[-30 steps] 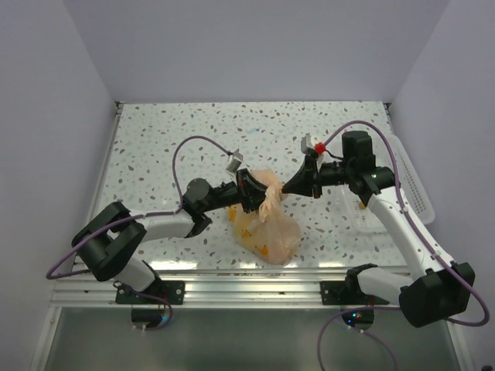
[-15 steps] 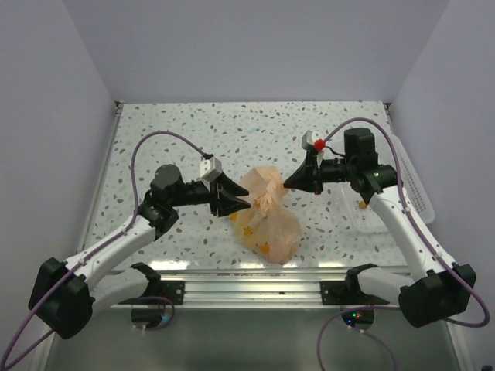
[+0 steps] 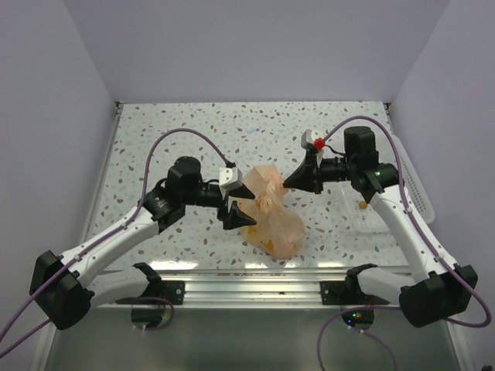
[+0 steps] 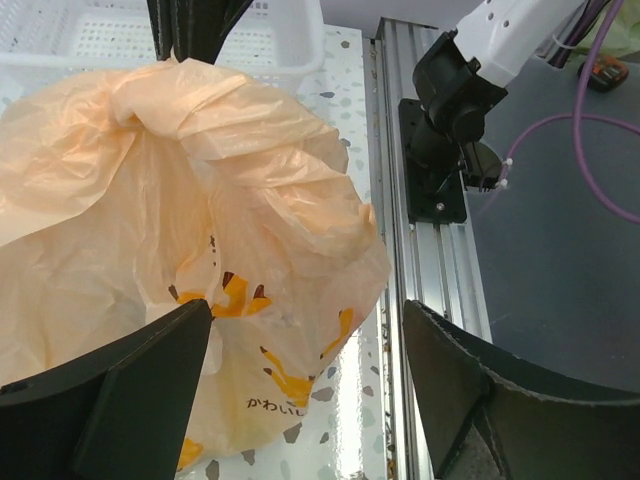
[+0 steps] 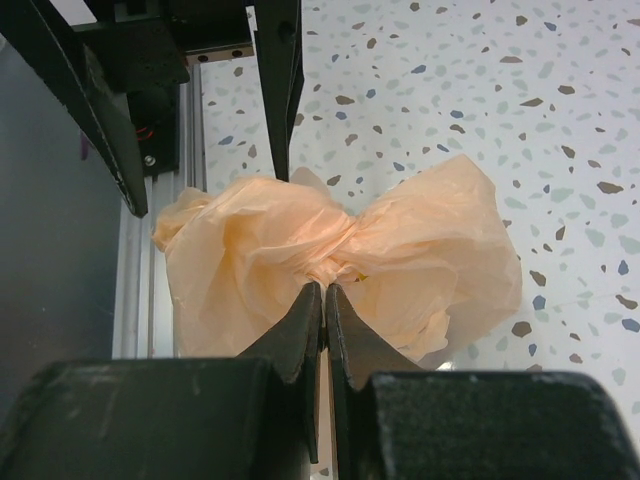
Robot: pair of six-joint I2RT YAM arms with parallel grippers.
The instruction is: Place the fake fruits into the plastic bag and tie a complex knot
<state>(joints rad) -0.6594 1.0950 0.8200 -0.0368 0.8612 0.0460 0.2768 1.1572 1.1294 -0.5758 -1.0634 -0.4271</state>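
Observation:
The peach-orange plastic bag (image 3: 272, 220) sits bulging on the speckled table, its top twisted into a knot (image 5: 335, 268). My right gripper (image 3: 288, 184) is shut on that twisted part, its tips (image 5: 325, 298) pinching the film. My left gripper (image 3: 236, 210) is open at the bag's left side. In the left wrist view its wide-apart fingers (image 4: 130, 390) flank the lower edge of the plastic bag (image 4: 200, 200) without gripping it. The fake fruits are hidden inside the bag. Only faint yellow patches (image 3: 267, 246) show through, and I cannot tell fruit from print.
A white plastic tray (image 3: 410, 185) lies at the right edge of the table, with a small orange piece (image 3: 361, 205) near it. The tray (image 4: 290, 40) also shows behind the bag. The aluminium rail (image 3: 247, 272) and the arm bases run along the near edge.
My left gripper let go of the bag's top, opened wide and pulled back, and now sits at the bag's left side. The right gripper kept its hold; the bag shifted slightly right.

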